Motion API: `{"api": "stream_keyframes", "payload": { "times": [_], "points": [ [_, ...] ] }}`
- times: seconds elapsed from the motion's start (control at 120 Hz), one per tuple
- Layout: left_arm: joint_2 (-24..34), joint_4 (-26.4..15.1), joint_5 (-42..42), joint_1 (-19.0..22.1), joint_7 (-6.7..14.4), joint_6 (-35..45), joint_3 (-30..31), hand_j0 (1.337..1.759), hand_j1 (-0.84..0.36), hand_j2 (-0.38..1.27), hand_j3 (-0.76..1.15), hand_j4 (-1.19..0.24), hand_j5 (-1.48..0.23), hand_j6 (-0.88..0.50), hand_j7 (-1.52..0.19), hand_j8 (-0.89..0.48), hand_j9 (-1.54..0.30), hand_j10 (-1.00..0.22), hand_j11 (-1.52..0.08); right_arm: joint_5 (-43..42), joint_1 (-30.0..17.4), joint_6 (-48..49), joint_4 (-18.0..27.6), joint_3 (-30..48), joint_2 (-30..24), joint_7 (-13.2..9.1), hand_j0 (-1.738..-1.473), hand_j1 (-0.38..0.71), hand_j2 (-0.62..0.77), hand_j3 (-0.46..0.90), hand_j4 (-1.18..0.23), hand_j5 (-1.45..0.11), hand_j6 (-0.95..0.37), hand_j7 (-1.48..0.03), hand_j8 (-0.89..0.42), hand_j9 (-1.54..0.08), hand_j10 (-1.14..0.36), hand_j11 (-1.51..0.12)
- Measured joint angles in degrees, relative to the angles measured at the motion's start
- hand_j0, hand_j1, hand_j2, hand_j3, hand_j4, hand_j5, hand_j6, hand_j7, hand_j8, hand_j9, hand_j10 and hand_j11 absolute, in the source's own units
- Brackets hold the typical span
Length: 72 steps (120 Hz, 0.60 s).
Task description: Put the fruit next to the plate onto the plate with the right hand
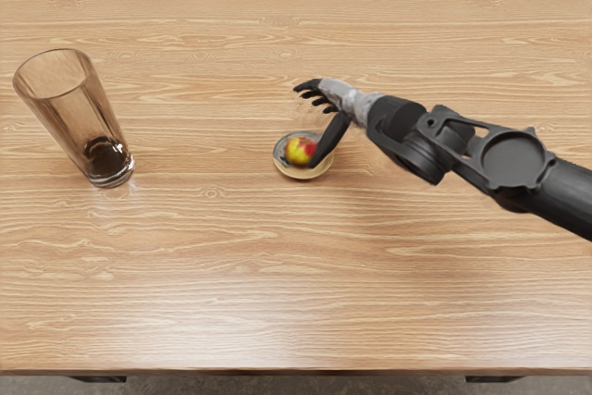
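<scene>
A small red and yellow fruit (299, 150) lies on a small shallow plate (288, 166) near the middle of the table. My right hand (323, 117) hovers just above and to the right of the plate, its arm coming in from the right edge. The four fingers (311, 93) are spread out and point left, away from the fruit. The thumb (329, 141) reaches down beside the fruit, close to it or touching it. The hand holds nothing.
A tall clear drinking glass (76, 115) stands upright at the left of the wooden table (277, 284). The table's front edge runs along the bottom of the view.
</scene>
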Motion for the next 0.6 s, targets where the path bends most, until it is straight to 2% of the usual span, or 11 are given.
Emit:
{"api": "stream_keyframes", "payload": {
  "times": [0.142, 0.267, 0.367, 0.425, 0.508, 0.6],
  "points": [
    [0.0, -0.2, 0.0, -0.2, 0.0, 0.0, 0.0, 1.658, 0.06, 0.05, 0.0, -0.24, -0.32, -0.24, -0.32, -0.24, -0.32, -0.24, -0.32, 4.2, 0.0, 5.0, 7.0, 2.5, -8.7, 0.3, -1.658, -0.24, 0.0, 0.0, -0.1, -0.14, -0.09, -0.14, -0.08, -0.14, -0.1, -0.14],
    [0.0, 0.0, 0.0, 0.2, 0.0, 0.0, -0.1, 1.658, 0.06, 0.05, 0.0, -0.24, -0.31, -0.24, -0.31, -0.24, -0.31, -0.24, -0.31, 10.5, -0.4, 16.4, 9.7, 5.5, -18.1, 0.6, -1.658, -0.27, 0.0, 0.0, -0.08, -0.1, -0.07, -0.1, -0.07, -0.1, -0.07, -0.1],
    [0.0, 0.2, 0.0, 0.7, 0.0, 0.0, 0.1, 1.658, 0.06, 0.05, 0.0, -0.24, -0.31, -0.24, -0.31, -0.24, -0.31, -0.24, -0.31, 17.0, -0.8, 27.7, 9.8, 6.3, -25.5, 0.9, -1.658, -0.28, 0.0, 0.0, -0.06, -0.08, -0.06, -0.08, -0.06, -0.08, -0.06, -0.08],
    [0.0, 0.2, 0.0, 0.7, 0.0, 0.0, 0.1, 1.658, 0.06, 0.05, 0.0, -0.24, -0.31, -0.24, -0.31, -0.24, -0.31, -0.24, -0.31, 20.3, -0.9, 32.9, 8.6, 6.5, -29.0, 2.8, -1.658, -0.28, 0.0, 0.0, -0.06, -0.08, -0.06, -0.08, -0.05, -0.08, -0.06, -0.08],
    [0.0, 0.3, 0.0, 0.7, 0.0, 0.0, 0.1, 1.658, 0.06, 0.05, 0.0, -0.24, -0.31, -0.24, -0.31, -0.24, -0.31, -0.24, -0.31, 23.3, -1.2, 36.8, 6.4, 6.7, -32.1, 4.9, -1.658, -0.29, -0.01, 0.0, -0.05, -0.07, -0.05, -0.07, -0.05, -0.07, -0.05, -0.07],
    [0.0, 0.3, -0.1, 0.8, 0.0, 0.0, 0.1, 1.658, 0.06, 0.05, 0.0, -0.24, -0.31, -0.24, -0.31, -0.24, -0.31, -0.24, -0.31, 24.8, -1.5, 38.7, 5.2, 6.7, -33.8, 5.9, -1.658, -0.29, -0.01, 0.0, -0.05, -0.07, -0.05, -0.07, -0.05, -0.07, -0.05, -0.07]
  ]
}}
